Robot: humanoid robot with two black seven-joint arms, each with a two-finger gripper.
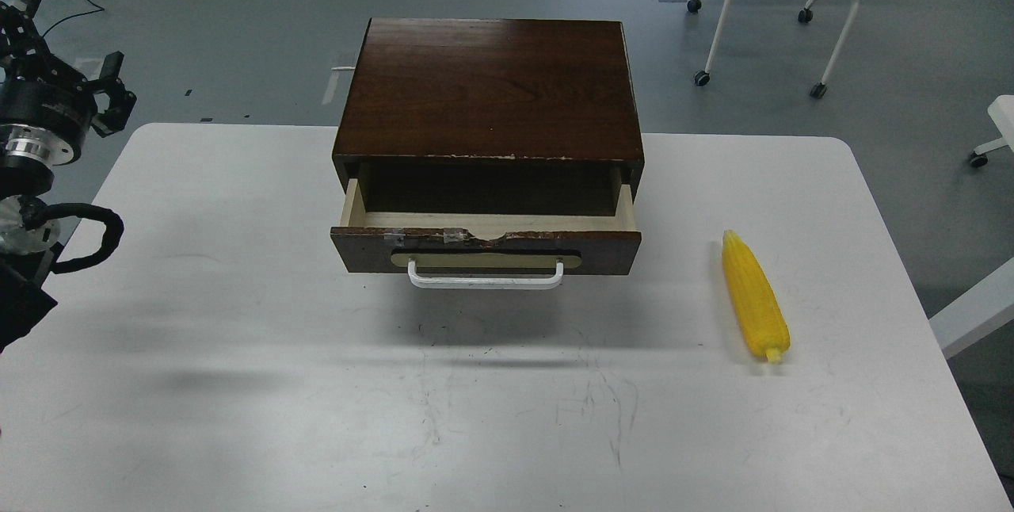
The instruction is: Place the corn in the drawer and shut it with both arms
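Jaws of left gripper (111, 88) spread, empty (right unseen); corn (754, 296) may roll when grasped, missing the part-open drawer (485, 220).

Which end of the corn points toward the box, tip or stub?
The pointed tip: the corn lies right of the drawer, tip toward the far edge, its small stub toward the table's near edge.

At the left edge stands the black left robot arm (36, 112), built of thick round segments with a bright silver metal joint ring between them. A looped black cable in a ribbed sleeve bulges from its near side. At its far end sits a black pincer gripper (111, 96) with short blocky fingers.
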